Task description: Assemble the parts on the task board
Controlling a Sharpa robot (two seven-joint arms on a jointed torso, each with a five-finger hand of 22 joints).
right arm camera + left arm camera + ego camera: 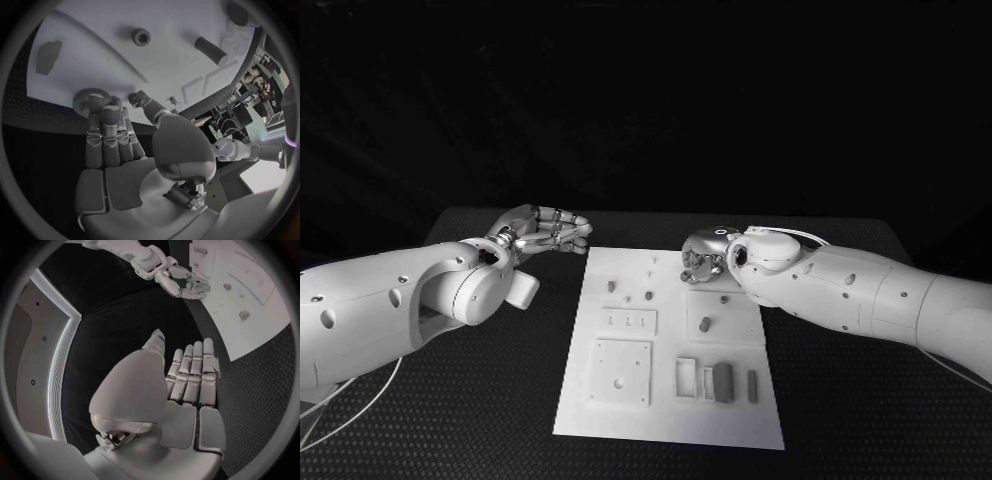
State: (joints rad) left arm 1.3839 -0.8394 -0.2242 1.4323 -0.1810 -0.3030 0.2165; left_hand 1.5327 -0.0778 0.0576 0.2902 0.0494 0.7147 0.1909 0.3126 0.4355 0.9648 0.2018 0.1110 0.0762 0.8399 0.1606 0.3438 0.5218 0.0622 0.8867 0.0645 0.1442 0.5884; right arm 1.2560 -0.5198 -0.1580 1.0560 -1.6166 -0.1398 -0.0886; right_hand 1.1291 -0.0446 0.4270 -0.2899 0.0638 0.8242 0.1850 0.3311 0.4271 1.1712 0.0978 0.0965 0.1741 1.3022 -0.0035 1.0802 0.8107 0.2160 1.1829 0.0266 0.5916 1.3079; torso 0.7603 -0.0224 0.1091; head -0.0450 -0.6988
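Head view: flat white task board [733,420]

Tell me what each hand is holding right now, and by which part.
Nothing is held. The left hand has its fingers straight and empty beside the task board. The right hand reaches toward a round toothed part without gripping it.

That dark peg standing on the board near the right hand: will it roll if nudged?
Probably not. The peg looks round but stands upright on the smooth task board, so a sideways nudge should tip or slide it. It seems rigid and light.
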